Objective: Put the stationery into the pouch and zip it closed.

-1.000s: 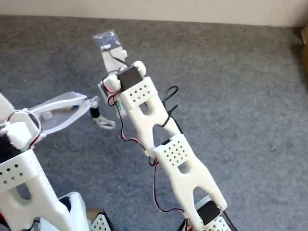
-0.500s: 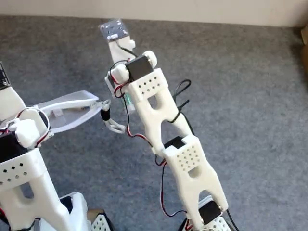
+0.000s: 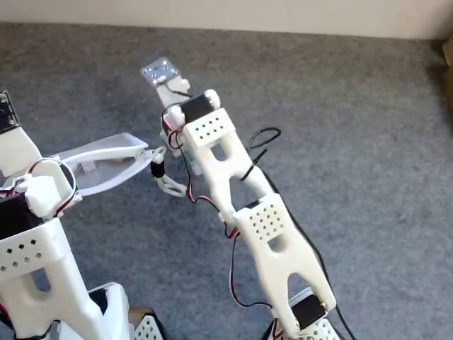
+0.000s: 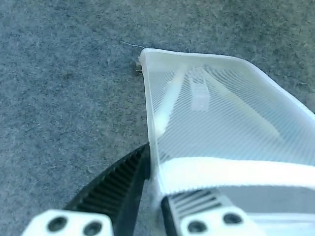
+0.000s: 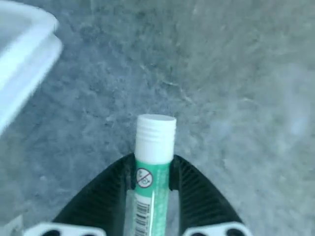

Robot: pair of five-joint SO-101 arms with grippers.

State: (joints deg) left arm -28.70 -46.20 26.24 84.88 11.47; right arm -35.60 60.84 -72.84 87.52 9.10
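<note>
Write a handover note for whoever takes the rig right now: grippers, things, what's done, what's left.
Left gripper: shut on the edge of the pouch, holding it.
Right gripper: shut on a glue stick, cap forward, near the pouch's open-looking end, not yet inside.
Done: pale items show through the pouch's mesh.
Left: put the glue stick in, then zip the pouch closed.
</note>
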